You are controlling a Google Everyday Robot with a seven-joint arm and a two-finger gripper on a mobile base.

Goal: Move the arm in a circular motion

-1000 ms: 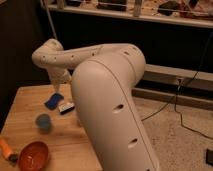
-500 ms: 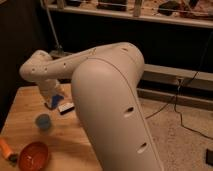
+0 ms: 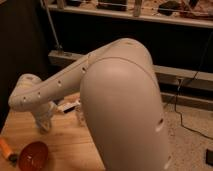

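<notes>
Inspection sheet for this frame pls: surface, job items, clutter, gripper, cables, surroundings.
Surface: wooden table, lower left, partly hidden by the arm.
Job's things: off-white arm fills the centre, with its forearm reaching left over the table.
Clutter: orange bowl; orange item at the left edge; small white object under the forearm.
Gripper: gripper at the arm's left end, pointing down at the table.
Cables: black cable on the floor, right.
Surroundings: dark shelving behind; speckled floor.
</notes>
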